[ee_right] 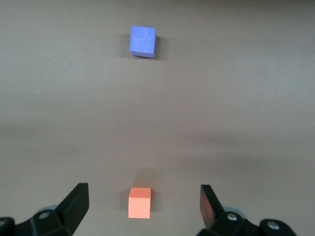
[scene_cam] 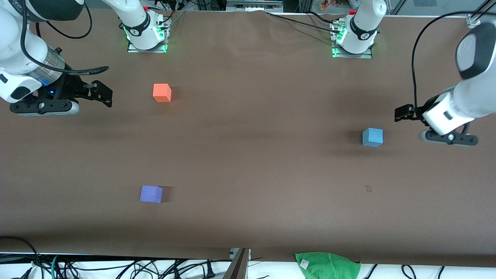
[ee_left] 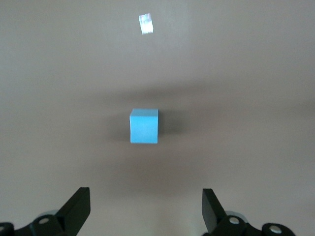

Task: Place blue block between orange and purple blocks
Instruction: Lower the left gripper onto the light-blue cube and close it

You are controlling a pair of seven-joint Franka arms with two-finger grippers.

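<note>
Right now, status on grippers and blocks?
Left gripper open, over bare table by blue block. Right gripper open, empty, near orange block. Purple block nearer the camera. Gap between them unobstructed.

The small orange matte cube (scene_cam: 162,93) sits on the brown counter (scene_cam: 252,135) toward the right arm's end. The violet-purple matte cube (scene_cam: 151,193) lies nearer the front camera. The sky-blue matte cube (scene_cam: 372,137) rests well apart, toward the left arm's end.

I see the blue block (ee_left: 144,126) ahead of my left gripper's spread black plastic fingers (ee_left: 78,209), matt and smooth like foam. The orange block (ee_right: 140,202) between my right gripper's jaws and the purple block (ee_right: 143,41) look equally matt. The brown table (scene_cam: 255,116) looks dull, papery.
</note>
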